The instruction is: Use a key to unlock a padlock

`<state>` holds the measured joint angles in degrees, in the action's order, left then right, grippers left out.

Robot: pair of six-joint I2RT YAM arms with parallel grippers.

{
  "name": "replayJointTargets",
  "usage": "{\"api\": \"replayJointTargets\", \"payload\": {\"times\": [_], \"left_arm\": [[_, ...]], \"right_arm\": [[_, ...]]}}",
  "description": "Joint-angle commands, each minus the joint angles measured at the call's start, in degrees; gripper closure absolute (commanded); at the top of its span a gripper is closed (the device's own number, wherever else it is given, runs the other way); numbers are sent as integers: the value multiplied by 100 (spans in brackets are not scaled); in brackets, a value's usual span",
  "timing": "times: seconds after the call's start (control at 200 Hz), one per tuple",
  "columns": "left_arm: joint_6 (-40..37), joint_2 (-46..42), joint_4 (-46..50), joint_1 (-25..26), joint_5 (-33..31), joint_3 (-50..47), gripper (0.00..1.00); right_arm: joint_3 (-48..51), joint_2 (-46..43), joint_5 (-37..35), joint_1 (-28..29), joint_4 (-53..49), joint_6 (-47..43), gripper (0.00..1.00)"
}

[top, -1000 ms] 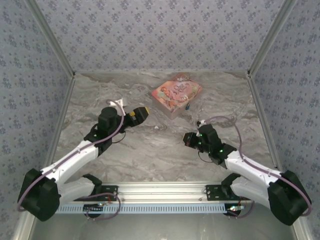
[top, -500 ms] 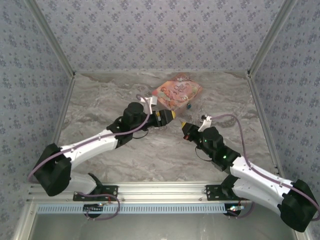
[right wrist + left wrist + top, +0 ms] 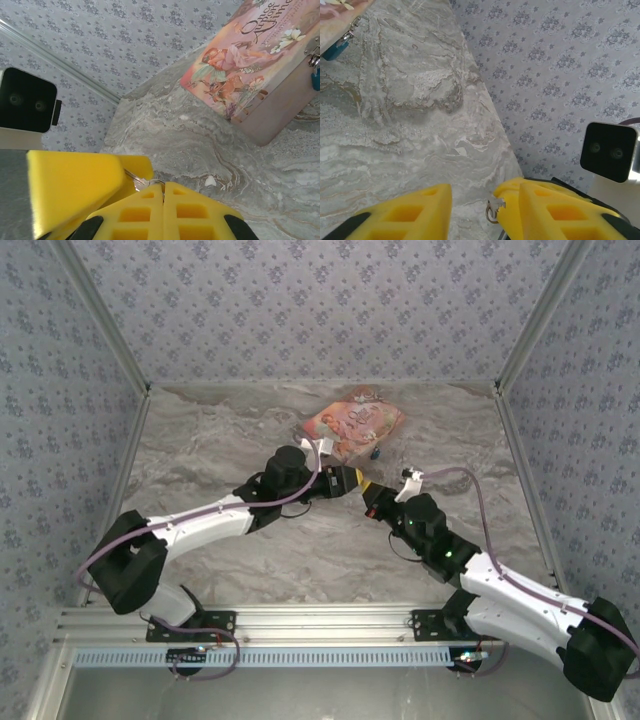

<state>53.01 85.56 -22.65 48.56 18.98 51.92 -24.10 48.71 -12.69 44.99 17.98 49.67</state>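
The key (image 3: 149,182) pokes out from between the right gripper's (image 3: 164,192) pressed-together pads. It is pinched there, probably so the left gripper (image 3: 472,200) can take it. The left fingers stand partly apart, with the key's loop at the edge of their gap. The padlock (image 3: 315,79) hangs at the pink box's (image 3: 235,65) clasp, beyond both grippers and well apart. Bare table (image 3: 210,145) lies between — room to carry the key forward, with the walls far off.

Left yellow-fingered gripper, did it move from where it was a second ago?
Yes. The left yellow-fingered gripper slid rightward, from left of the pink patterned box to just in front of it, beside the right gripper.
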Motion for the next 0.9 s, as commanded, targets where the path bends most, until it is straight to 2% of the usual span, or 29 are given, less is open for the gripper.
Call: {"api": "replayJointTargets", "payload": {"times": [0.0,0.265,0.385,0.46,0.54,0.635,0.755,0.894], "left_arm": [[33,40,-272,56,169,228,65],[-124,-27,-207,50,111,227,91],[-458,-247,-112,17,62,195,100],[-787,-431,14,-17,62,187,100],[-1106,-628,160,-68,120,186,100],[-1492,-854,382,-199,384,250,100],[-1974,-1072,860,-379,788,427,100],[-2396,-1195,1236,-469,1296,631,100]], "right_arm": [[-227,16,-58,52,81,-141,100],[-252,69,101,41,12,-209,100],[-282,-70,805,-265,-258,-407,78],[-198,-283,1431,-635,-332,-414,67],[-15,-557,2318,-1211,-208,-374,54],[388,-752,3763,-2126,683,-140,37],[618,-784,4939,-3006,1543,368,25],[395,-757,5442,-3051,1625,222,21]]}}
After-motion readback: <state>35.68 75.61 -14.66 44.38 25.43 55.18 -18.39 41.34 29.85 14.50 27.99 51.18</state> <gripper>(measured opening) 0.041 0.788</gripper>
